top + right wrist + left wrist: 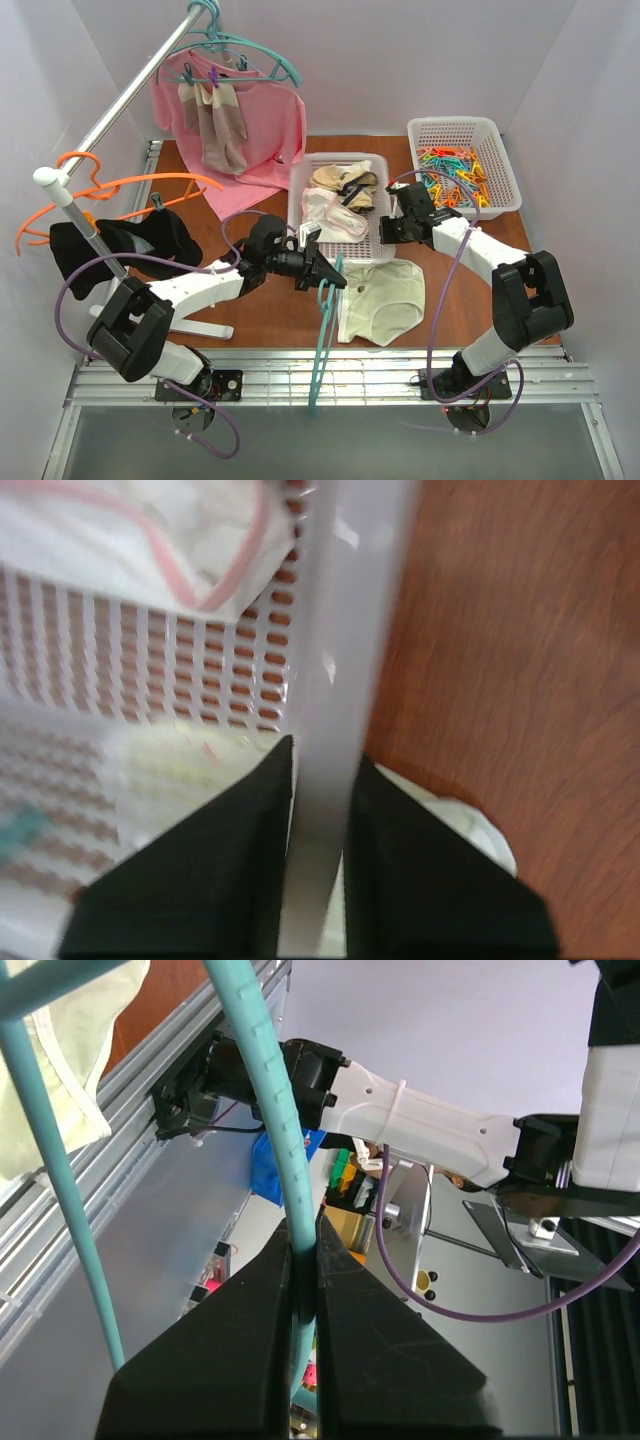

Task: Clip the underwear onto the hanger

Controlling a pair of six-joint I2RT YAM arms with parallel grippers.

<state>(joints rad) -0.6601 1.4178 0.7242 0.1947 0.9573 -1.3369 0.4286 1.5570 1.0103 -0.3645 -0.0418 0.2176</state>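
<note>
Two arms low, stretched inward: left gripper [303,1230] tight on the hanger [272,1080], right gripper [322,742] tight astride the basket wall [350,610].

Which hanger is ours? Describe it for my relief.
Look at the near edge of the brown table, beside the pale cream briefs. The thin teal plastic hanger hangs there, pinched in the left gripper; it is bare, unlike the teal hangers holding clothes on the rail, and not orange.

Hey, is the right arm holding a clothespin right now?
No, its jaws are clamped on the rim of the white basket and on nothing else.
</note>
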